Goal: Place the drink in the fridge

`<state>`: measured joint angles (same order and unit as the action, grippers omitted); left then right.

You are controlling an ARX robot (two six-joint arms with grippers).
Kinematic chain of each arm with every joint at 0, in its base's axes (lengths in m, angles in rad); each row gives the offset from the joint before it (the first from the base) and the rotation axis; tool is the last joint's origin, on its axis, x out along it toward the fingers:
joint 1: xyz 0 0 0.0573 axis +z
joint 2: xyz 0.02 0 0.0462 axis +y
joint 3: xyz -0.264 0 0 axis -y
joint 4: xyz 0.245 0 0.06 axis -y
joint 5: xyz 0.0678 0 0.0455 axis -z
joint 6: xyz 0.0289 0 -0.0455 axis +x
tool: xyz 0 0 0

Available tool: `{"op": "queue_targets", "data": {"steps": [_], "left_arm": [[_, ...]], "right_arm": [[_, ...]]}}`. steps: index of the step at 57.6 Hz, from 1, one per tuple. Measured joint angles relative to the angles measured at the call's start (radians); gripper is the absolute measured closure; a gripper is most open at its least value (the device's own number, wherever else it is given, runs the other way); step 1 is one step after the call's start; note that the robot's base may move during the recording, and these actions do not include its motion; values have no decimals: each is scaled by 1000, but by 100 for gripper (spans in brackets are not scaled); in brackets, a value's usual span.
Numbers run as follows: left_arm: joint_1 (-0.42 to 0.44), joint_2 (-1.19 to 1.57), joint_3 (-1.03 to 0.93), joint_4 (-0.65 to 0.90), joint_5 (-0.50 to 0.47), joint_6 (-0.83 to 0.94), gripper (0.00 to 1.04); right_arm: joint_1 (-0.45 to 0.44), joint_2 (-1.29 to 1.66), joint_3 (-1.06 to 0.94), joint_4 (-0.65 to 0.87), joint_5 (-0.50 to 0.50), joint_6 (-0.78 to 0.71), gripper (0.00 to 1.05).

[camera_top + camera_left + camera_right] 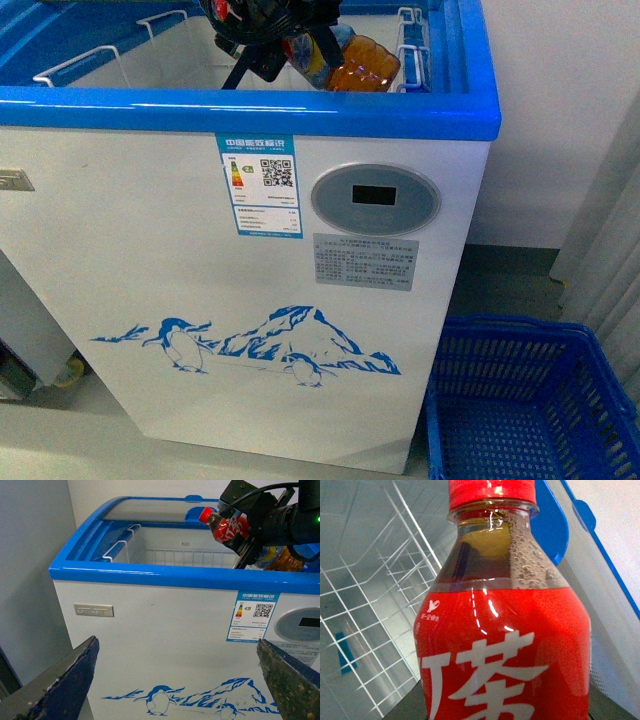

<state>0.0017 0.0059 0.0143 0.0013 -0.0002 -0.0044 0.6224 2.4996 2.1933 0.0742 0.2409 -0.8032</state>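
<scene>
Drink (226, 527): held out over the open top of the fridge (240, 320), tilted, red cap toward the far glass lid (150, 511); amber ribbed lower body shows in the front view just above the blue rim; label reads red with white characters in the left and right wrist views.

Right tool (250, 532): clenched on the drink around its labelled middle; the fingers themselves show on either side of the bottle, so we judge the grasp from them and the bottle hanging there unsupported.

Left tool (177, 680): released, its two dark pads spread wide, low in front of the fridge's white face; it holds nothing.

Risks, as we judge them: the bottle sits near the front rim, so a lowering move could knock its base on the blue edge; letting go from this height would drop it onto the wire basket (375, 645) inside, where it might bounce or roll; the tilt could make it land cap-first.

Views compared: the left wrist view alone gives the whole bottle against the opening and the slid-back lid; the right wrist view alone shows condensation in the neck; the front view alone shows the blue basket (530, 410) on the floor beside the fridge.
</scene>
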Motion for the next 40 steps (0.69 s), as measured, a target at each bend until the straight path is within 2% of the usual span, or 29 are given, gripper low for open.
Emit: {"op": "queue_targets", "data": {"steps": [2,10,24,40], "left_arm": [[0,0,0,0,0,0,8],[0,0,0,0,0,0,8],[0,0,0,0,0,0,8],[0,0,0,0,0,0,8]], "right_arm": [[0,0,0,0,0,-2,62],[0,0,0,8,-21,-6,39],[-4,-2,5,31,-4,-10,6],[-4,-4,8,42,2,-10,7]]}}
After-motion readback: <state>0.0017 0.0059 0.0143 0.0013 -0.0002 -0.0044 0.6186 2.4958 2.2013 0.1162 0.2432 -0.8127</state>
